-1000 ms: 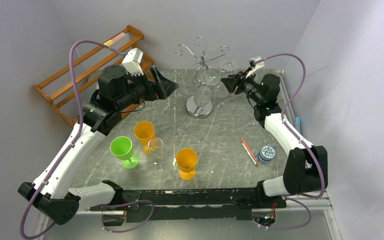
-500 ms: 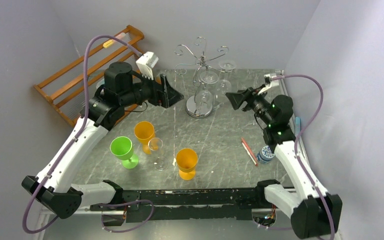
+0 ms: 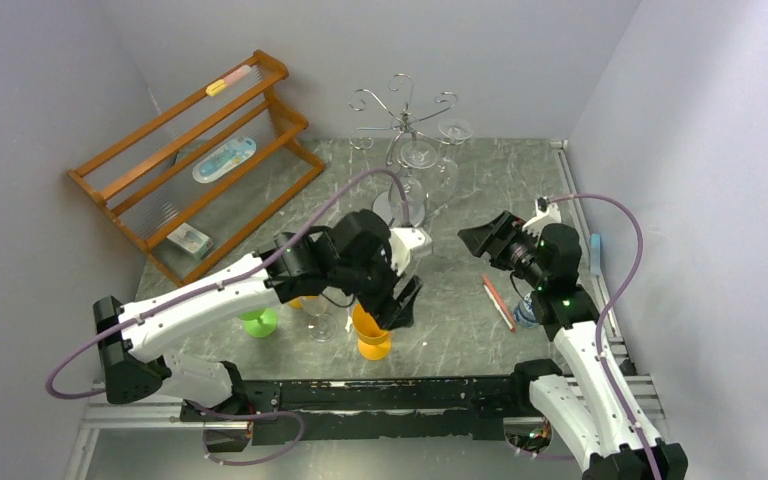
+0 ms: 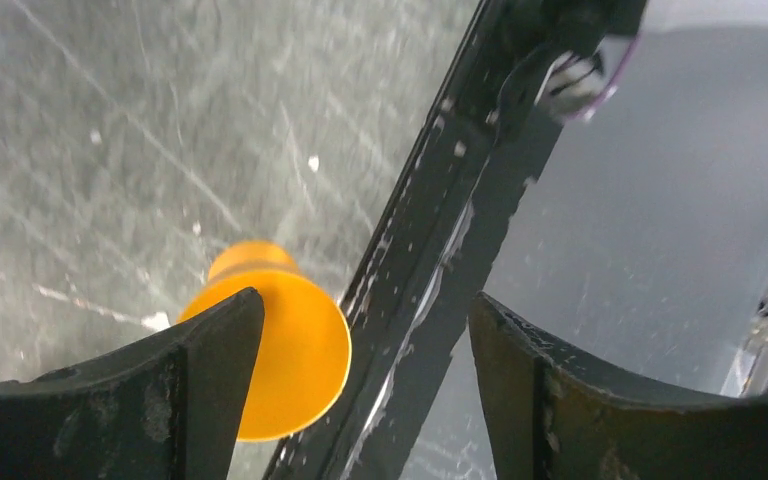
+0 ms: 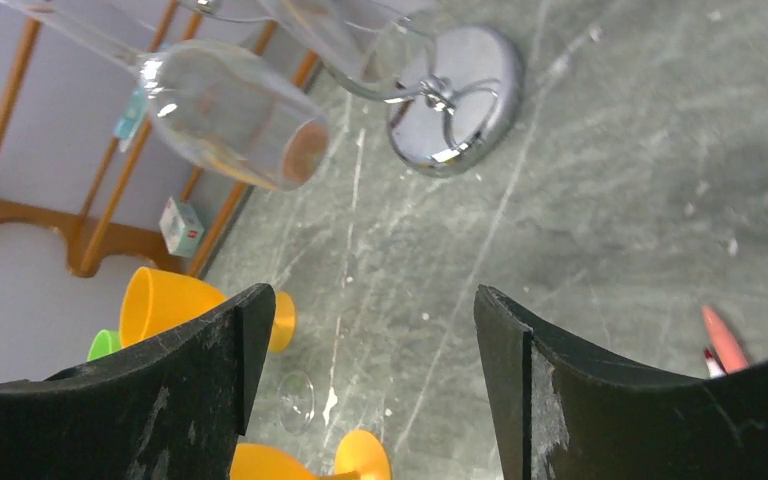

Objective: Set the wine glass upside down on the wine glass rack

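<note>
A slatted orange wooden rack (image 3: 195,150) fills the desk's (image 3: 450,290) far-left corner. Near the front edge the left fingers (image 4: 210,380) stand spread over a smooth orange goblet (image 4: 285,350), gripping nothing. Clear wine glasses (image 5: 230,115) hang bowl-down on the scrolled silver wire wine glass rack (image 5: 470,80) at the far edge. The right fingers (image 5: 210,370), spread and empty, hover above bare grey-veined desk beside it.

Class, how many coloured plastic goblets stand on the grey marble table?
3. One orange plastic goblet near the front edge; a second orange plastic goblet behind it, largely hidden from above; a green plastic goblet further left. No others visible.
</note>
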